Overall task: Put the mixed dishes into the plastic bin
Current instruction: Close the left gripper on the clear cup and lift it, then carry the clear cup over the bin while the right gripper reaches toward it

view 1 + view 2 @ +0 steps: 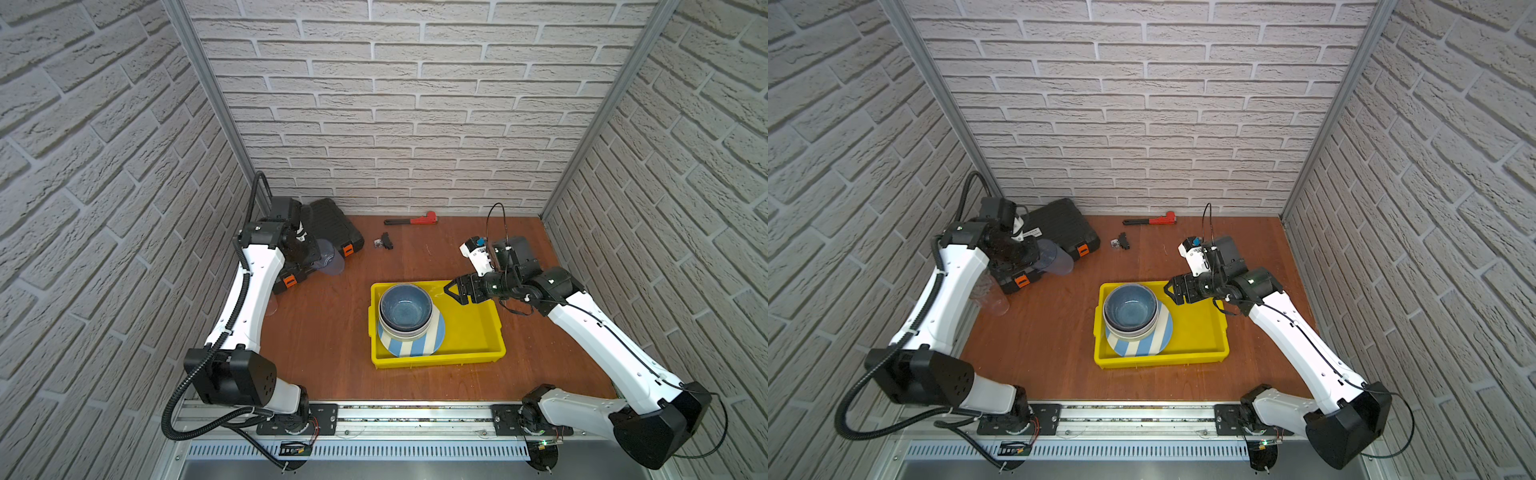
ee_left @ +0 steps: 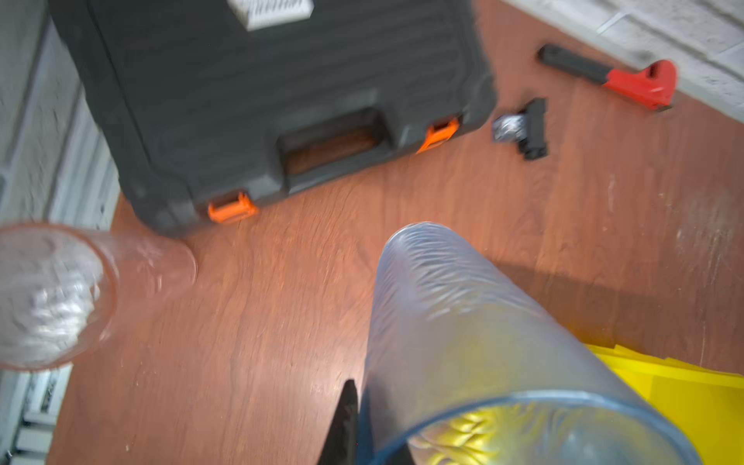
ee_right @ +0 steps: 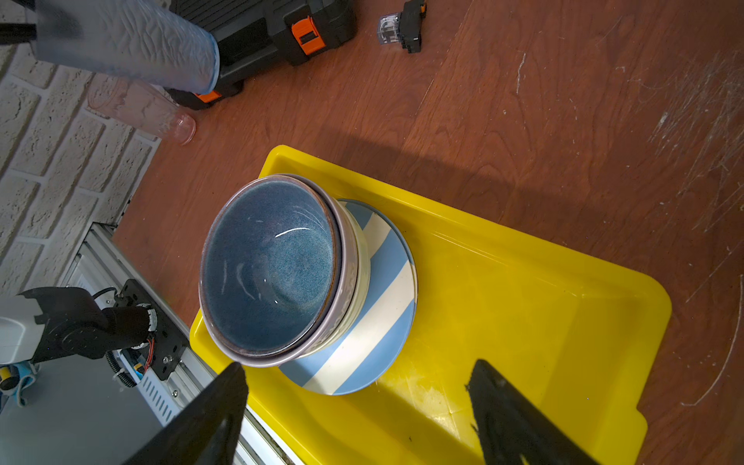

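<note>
Blue tumbler (image 2: 483,342) gripped, pinkish tumbler (image 2: 80,290), perhaps tipped, beside tool case (image 2: 282,80)

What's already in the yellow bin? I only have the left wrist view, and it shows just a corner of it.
Observer: Three nested bowls, blue on top, sit on the blue-white striped plate at the left end of the bin.
Operator: Where is the right gripper?
Observer: The right gripper hangs over the bin's far rim, jaws wide apart with nothing between them.
Operator: Does the blue tumbler I'm holding have room in there?
Observer: It looks so. The bin's right half shows only bare yellow floor.
</note>
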